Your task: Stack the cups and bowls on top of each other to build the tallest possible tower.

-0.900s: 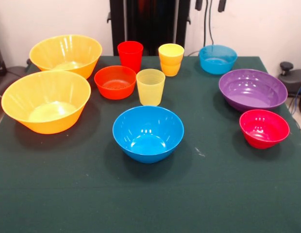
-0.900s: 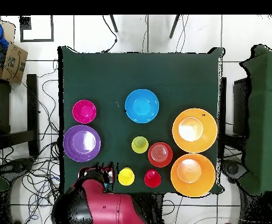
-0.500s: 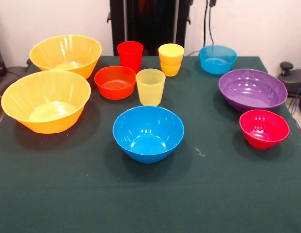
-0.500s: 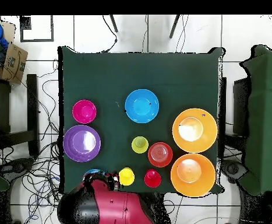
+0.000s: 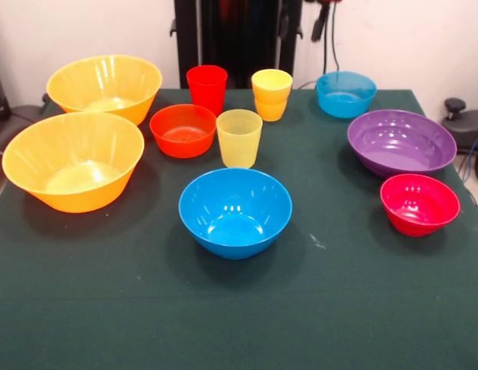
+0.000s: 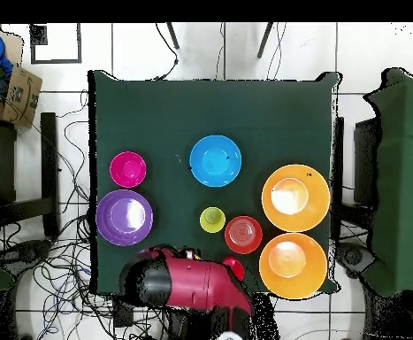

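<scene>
No tower started. End effector (image 5: 322, 15) state indeterminate, above light-blue bowl (image 5: 346, 93); risk: knocking orange-yellow cup (image 5: 271, 94) near desk (image 5: 239, 324) edge

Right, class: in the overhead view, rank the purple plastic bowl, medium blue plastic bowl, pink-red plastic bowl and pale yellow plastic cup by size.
Largest to smallest:
1. purple plastic bowl
2. medium blue plastic bowl
3. pink-red plastic bowl
4. pale yellow plastic cup
</scene>
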Controlling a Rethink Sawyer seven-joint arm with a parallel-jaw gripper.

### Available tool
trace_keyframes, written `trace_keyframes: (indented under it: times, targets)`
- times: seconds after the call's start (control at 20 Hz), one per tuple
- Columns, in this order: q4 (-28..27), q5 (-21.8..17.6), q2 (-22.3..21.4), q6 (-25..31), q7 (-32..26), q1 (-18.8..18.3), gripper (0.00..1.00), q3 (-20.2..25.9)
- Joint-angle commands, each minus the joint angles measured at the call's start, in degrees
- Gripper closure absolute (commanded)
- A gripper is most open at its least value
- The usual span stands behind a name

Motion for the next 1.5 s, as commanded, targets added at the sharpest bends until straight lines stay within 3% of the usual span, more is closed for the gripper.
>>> trace_keyframes:
  times: [0.05, 0.25, 0.7, 1.15, 1.5]
  targets:
    - [-12.7, -0.1, 12.3, 0.4, 7.4, 0.5, 0.00, 3.8]
    - [-17.3, 0.4, 15.8, 0.9, 7.2, 0.4, 0.00, 3.8]
    - [-24.6, 0.9, 16.9, 8.9, 7.1, 1.7, 0.00, 2.8]
    - [-27.1, -0.4, 18.9, 10.8, 6.1, 1.8, 0.00, 2.7]
    - [-19.0, 0.0, 22.1, 2.0, 11.2, 5.2, 0.00, 2.2]
